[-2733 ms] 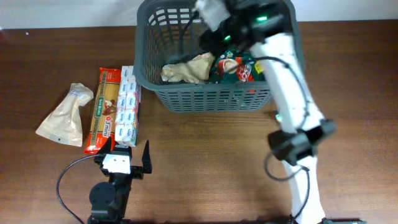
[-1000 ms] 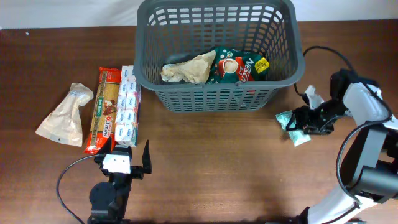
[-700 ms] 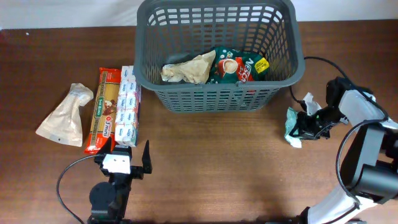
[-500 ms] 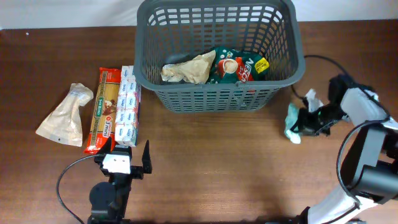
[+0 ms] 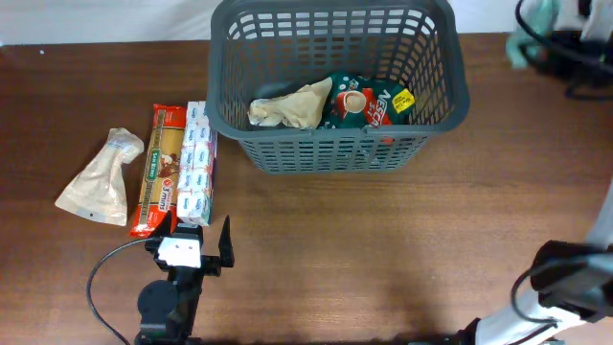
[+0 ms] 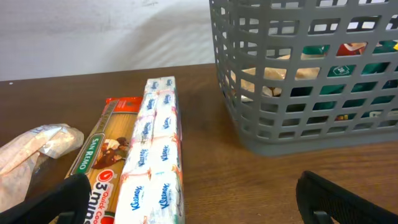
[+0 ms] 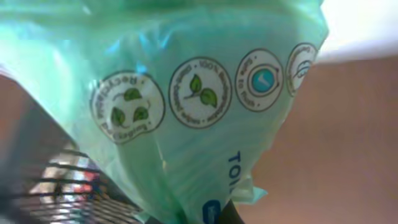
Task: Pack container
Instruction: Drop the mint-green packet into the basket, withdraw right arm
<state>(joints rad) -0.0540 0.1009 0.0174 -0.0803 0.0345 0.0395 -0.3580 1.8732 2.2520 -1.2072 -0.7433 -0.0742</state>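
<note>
The right gripper (image 5: 542, 42) is hanging, blurred, over the bench's far right corner, clamping a pale green packet (image 7: 186, 112), while the left gripper (image 5: 201, 228) is resting with jaws spread and empty at the near edge, and the container (image 5: 326, 149) is standing by the far edge.

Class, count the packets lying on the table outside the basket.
3: a beige pouch farthest from the basket, a pasta packet in the middle, and a strip of tissue packs nearest it. None appear hidden.
</note>
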